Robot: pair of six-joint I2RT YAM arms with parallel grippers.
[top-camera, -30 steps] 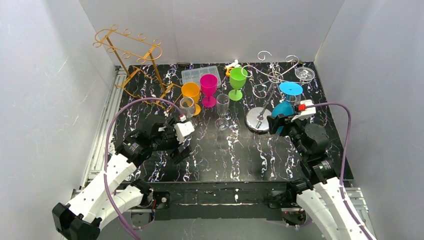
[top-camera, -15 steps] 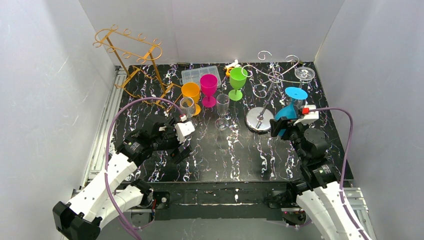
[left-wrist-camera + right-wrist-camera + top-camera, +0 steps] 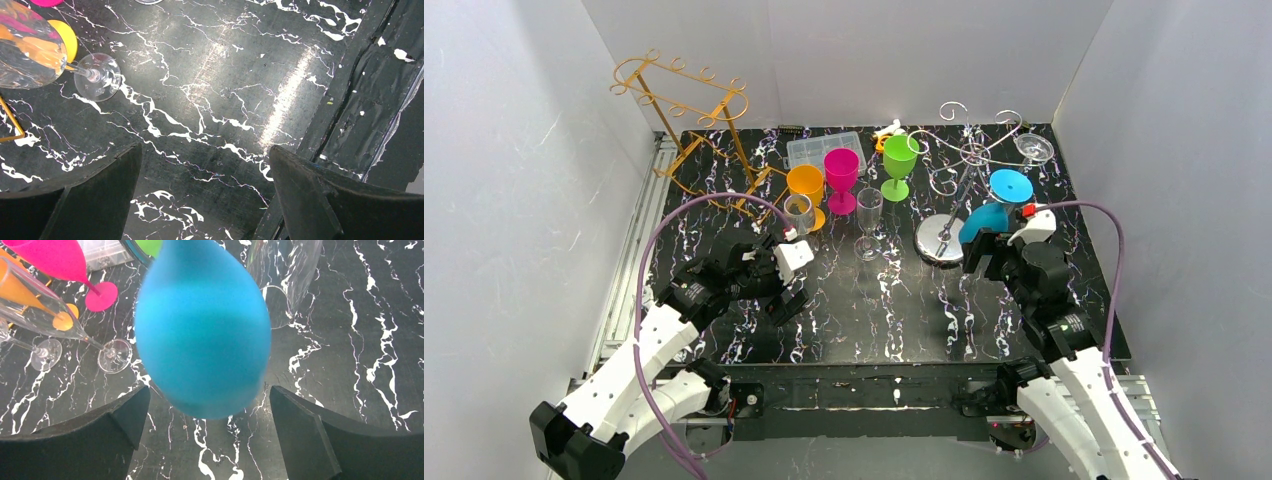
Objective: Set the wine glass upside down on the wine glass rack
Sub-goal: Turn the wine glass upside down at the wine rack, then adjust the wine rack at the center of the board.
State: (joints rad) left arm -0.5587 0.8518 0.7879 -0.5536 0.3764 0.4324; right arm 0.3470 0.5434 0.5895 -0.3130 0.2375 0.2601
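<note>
A blue wine glass [image 3: 986,220] hangs upside down and tilted, with its foot [image 3: 1009,185] up at an arm of the silver wire rack [image 3: 969,158]. My right gripper [image 3: 986,256] is open just in front of and below its bowl. In the right wrist view the blue bowl [image 3: 202,325] hangs between the spread fingers [image 3: 125,415] without touching them. My left gripper [image 3: 786,300] is open and empty over the bare tabletop, also seen in the left wrist view [image 3: 205,150].
Orange [image 3: 805,185], pink [image 3: 841,170] and green [image 3: 900,158] glasses, a clear flute [image 3: 868,215] and a short clear glass [image 3: 798,212] stand mid-table. A gold rack [image 3: 689,130] is at the back left. A clear glass [image 3: 1034,150] hangs on the silver rack. A plastic box [image 3: 824,148] lies behind.
My right gripper has drawn back a little toward the near edge, and the blue bowl now shows free of its fingers. The left arm has hardly moved.
</note>
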